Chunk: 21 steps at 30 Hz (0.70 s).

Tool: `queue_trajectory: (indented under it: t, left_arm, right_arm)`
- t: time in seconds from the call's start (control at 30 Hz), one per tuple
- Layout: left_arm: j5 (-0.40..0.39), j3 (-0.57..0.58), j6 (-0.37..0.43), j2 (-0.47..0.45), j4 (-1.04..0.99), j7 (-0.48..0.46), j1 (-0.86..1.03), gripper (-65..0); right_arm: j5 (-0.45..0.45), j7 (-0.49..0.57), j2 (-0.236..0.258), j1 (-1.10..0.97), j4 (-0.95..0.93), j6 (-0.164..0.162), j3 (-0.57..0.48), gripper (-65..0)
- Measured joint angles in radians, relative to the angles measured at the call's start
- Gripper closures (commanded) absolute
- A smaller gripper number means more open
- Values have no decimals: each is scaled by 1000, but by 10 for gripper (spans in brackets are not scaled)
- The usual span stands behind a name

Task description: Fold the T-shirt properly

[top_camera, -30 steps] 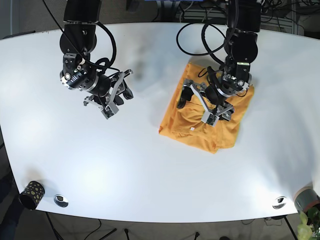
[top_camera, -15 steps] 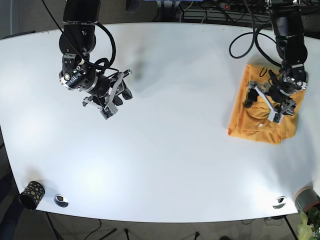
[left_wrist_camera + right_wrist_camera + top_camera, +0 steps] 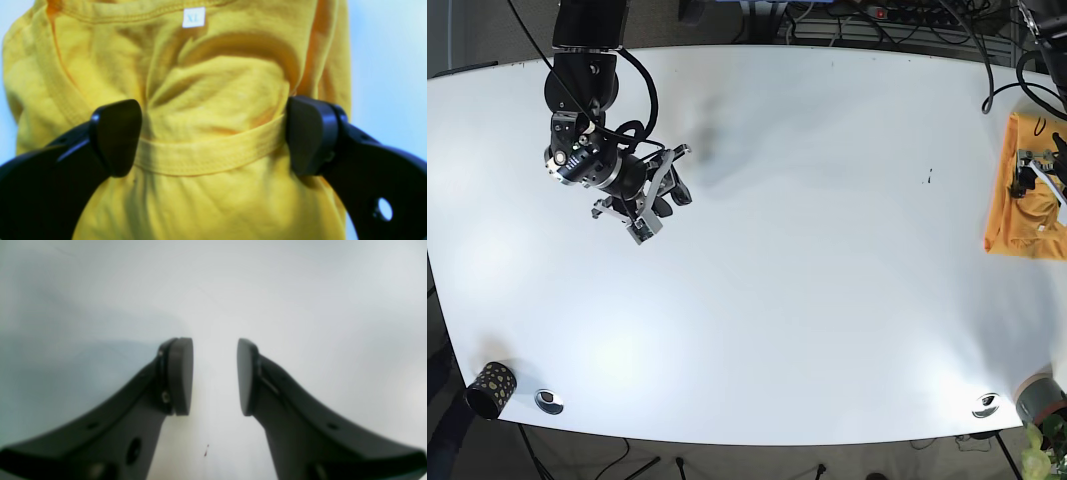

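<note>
Table [image 3: 757, 330], white, wide, takes up most of the base view. Near left corner: small dark patterned cup [image 3: 490, 389] with a round metal fitting [image 3: 549, 401] just beside it. Near right corner: a second metal fitting [image 3: 986, 405], a grey cylinder [image 3: 1039, 397] at the edge, and a bit of green plant [image 3: 1039, 455] below it.

Right gripper [image 3: 659, 198] hangs over the bare left part of the table, well apart from the shirt. Wrist view: right gripper [image 3: 215, 375] has its jaws parted by a modest gap, dark fingertips [image 3: 180, 375] facing each other, nothing between them, only white tabletop beneath with one tiny dark speck.

T-shirt [image 3: 1025, 190], orange-yellow, lies bundled at the far right edge of the table, partly cut off by the frame. Left gripper [image 3: 1045, 182] sits over it, mostly out of frame in the base view. Wrist view: left gripper [image 3: 213, 135] spread wide, its two black fingertips [image 3: 116, 136] set on either side of a bunched section of T-shirt [image 3: 213, 83]. A stitched hem band runs across between them. Whether the pads press the cloth or only flank it I cannot tell. A white size tag [image 3: 193, 17] shows at the collar on the far side. Fabric is rumpled with several creases.

Cables [image 3: 857, 15] trail along the far edge behind the table.
</note>
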Motion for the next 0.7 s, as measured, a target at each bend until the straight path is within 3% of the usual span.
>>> queue_trajectory:
  t: [0.3,0.43,0.6,0.7]
  left_arm:
    - [66,2,-41,-84,-19,31,2,-639]
    - [78,2,-42,-80,88,55,16,-639]
    - [64,2,-46,-72,286,82,38,-639]
    - [72,-34,-40,-20,377,85,54,-639]
  right_arm:
    - [0,0,0,0,0,0,-2,-203]
    - [-4,2,0,7,0,0,-3,-203]
    - [-3,119,18,10,0,1,-4,-203]
    - [-57,187,37,7,0,1,-3,-203]
